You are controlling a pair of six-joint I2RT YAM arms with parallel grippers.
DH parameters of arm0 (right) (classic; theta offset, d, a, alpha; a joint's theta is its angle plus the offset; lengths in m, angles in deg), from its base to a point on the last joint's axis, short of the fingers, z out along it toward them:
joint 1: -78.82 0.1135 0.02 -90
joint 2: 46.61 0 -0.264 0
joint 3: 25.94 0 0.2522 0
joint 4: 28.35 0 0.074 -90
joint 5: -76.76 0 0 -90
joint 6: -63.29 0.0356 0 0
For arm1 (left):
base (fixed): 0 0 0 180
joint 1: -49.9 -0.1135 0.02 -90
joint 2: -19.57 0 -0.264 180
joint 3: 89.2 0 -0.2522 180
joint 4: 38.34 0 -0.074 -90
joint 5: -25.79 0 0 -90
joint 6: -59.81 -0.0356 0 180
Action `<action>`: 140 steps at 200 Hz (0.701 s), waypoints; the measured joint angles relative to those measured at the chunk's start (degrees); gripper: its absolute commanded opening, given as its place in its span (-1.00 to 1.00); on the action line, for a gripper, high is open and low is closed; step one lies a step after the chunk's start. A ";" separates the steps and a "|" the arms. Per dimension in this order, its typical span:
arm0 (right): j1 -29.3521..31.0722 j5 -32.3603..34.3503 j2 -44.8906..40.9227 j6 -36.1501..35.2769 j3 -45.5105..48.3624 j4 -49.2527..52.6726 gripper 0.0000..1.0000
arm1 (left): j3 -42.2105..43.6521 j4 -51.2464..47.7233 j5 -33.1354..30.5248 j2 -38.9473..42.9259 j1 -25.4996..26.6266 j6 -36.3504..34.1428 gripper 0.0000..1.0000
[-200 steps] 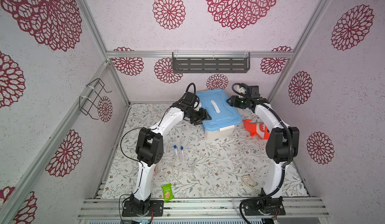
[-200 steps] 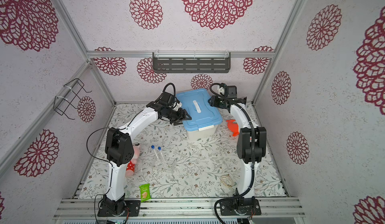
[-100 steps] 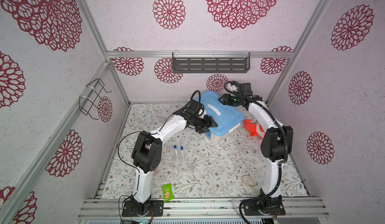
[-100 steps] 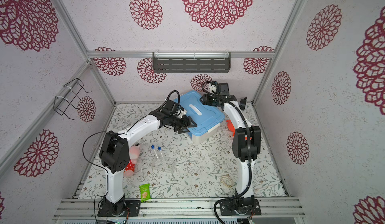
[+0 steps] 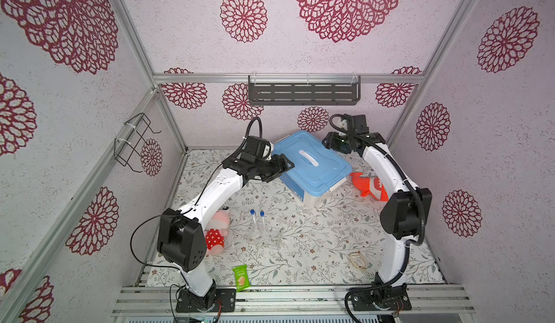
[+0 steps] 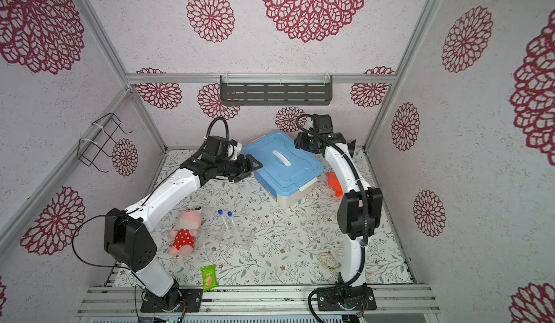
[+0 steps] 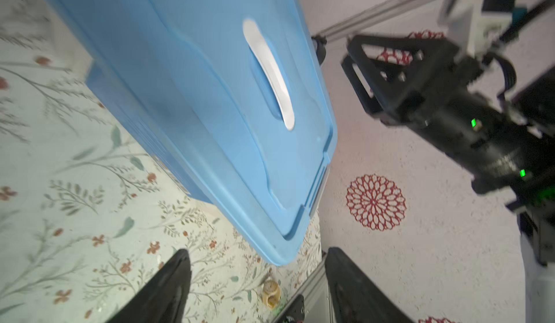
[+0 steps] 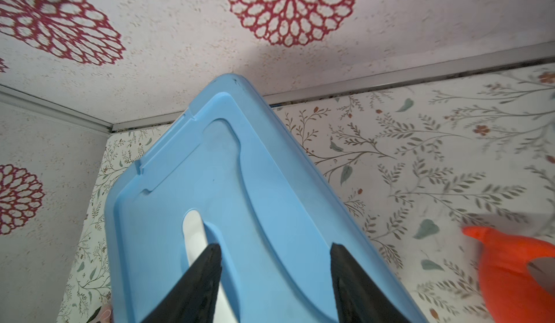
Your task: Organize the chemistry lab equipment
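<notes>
The left gripper [image 7: 256, 255], jaws spread and empty, hovers beside a corner of the blue-lidded plastic storage box [image 5: 326, 175]. The right gripper [image 8: 274, 246], jaws likewise spread, hangs over its lid [image 8: 255, 186]. Two clear blue-capped tubes [image 5: 253, 222] lie on the floral mat [image 5: 315, 240], apart from both.

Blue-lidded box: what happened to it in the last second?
The blue-lidded box has turned, its near end swinging toward the right arm. The left gripper and right gripper are open close to it, gripping nothing. Blue-capped tubes, pink plush toy and green snack packet stayed put.
</notes>
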 measured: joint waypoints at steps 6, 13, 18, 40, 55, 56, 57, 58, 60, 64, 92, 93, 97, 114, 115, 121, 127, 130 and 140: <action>-0.28 0.39 -1.92 0.09 1.22 -0.09 0.23 | -0.87 -0.42 -0.44 -0.46 -0.96 -0.57 0.48; -0.70 0.61 -3.72 0.48 2.27 -0.09 0.23 | -2.14 -0.83 -0.92 -1.18 -2.19 -1.49 0.48; -1.07 0.79 -4.83 0.92 2.86 -0.07 0.23 | -3.15 -1.18 -1.27 -1.81 -2.95 -2.14 0.48; -2.91 2.34 -7.34 4.22 4.24 0.17 0.24 | -9.03 -3.19 -2.78 -5.90 -5.09 -5.77 0.49; -3.85 3.43 -8.50 7.02 6.86 0.28 0.27 | -13.60 -4.44 -3.34 -9.68 -6.21 -8.13 0.48; -3.87 3.48 -8.57 7.15 7.04 0.31 0.27 | -13.97 -4.48 -3.37 -10.10 -6.29 -8.35 0.48; -3.96 3.54 -8.70 7.45 7.41 0.28 0.27 | -14.14 -4.52 -3.39 -10.32 -6.36 -8.46 0.48; -4.00 3.58 -8.76 7.58 7.58 0.26 0.27 | -14.51 -4.66 -3.39 -10.69 -6.45 -8.72 0.48; -4.11 3.56 -8.94 7.89 8.17 0.24 0.27 | -14.88 -4.74 -3.37 -10.99 -6.54 -8.92 0.48; -4.33 3.72 -9.42 8.70 9.53 0.24 0.27 | -15.87 -4.90 -3.37 -12.15 -6.78 -9.40 0.48; -5.62 3.85 -12.13 11.96 17.18 0.92 0.27 | -20.81 -5.68 -3.04 -19.58 -8.55 -12.02 0.42; -5.66 3.82 -12.20 11.98 17.33 0.92 0.27 | -20.92 -5.70 -3.02 -19.74 -8.59 -12.09 0.42; -5.86 3.78 -12.55 12.46 18.18 0.98 0.27 | -21.51 -5.84 -2.89 -20.96 -8.85 -12.31 0.41; -6.69 2.84 -13.92 14.12 21.18 1.09 0.26 | -23.61 -6.14 -2.01 -24.90 -9.62 -13.35 0.32; -6.73 2.82 -13.99 14.21 21.29 1.07 0.26 | -23.65 -6.14 -1.97 -25.05 -9.62 -13.35 0.31; -7.15 2.23 -14.60 14.78 22.38 0.94 0.26 | -24.06 -6.08 -1.44 -25.99 -9.90 -13.38 0.25; -7.50 1.77 -15.04 15.12 23.28 0.94 0.25 | -24.90 -5.68 -0.07 -26.86 -10.23 -13.49 0.20; -7.61 1.62 -15.26 15.39 23.67 0.94 0.25 | -25.24 -5.57 0.15 -27.08 -10.32 -13.42 0.18; -8.00 0.63 -15.85 15.93 25.09 0.59 0.24 | -26.21 -5.57 0.50 -27.52 -10.40 -13.51 0.10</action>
